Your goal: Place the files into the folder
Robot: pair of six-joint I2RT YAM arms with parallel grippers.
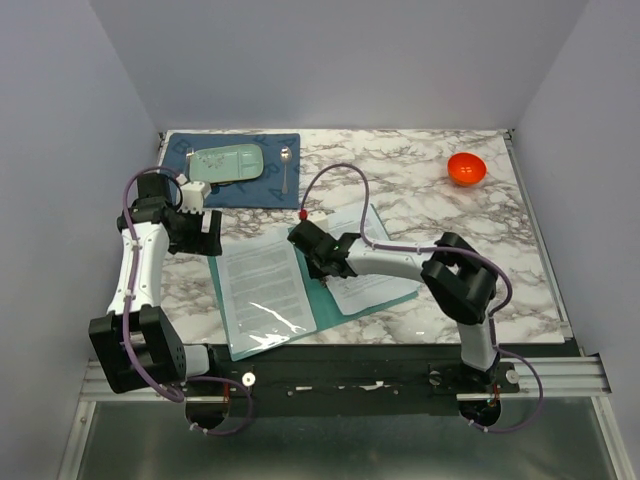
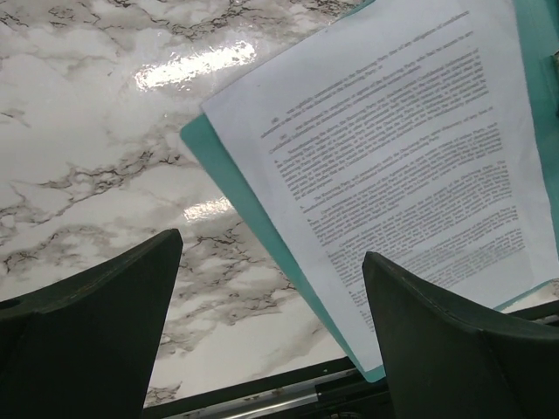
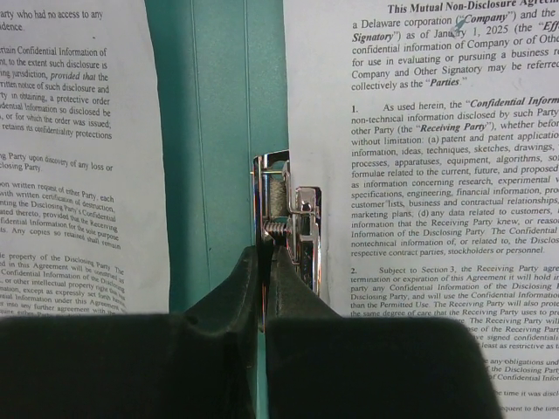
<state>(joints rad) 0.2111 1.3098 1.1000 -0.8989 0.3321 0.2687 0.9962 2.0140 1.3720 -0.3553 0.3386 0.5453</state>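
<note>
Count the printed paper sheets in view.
2: one white printed sheet on the open teal folder's left half, another on its right half. Others may lie stacked beneath.

We see a white marble table (image 1: 420, 190) veined in grey. The teal folder (image 1: 310, 295) lies open on it at the near edge. Beyond the folder to the left lies a dark blue placemat (image 1: 240, 195), and well beyond the folder to the right a red-orange bowl (image 1: 466, 167).

The folder (image 3: 214, 131) is seen in teal, the sheets (image 2: 410, 157) in white with dense black print — the tabletop (image 1: 400, 170) is veined grey on white; a bowl (image 1: 466, 168) is coloured orange-red.
</note>
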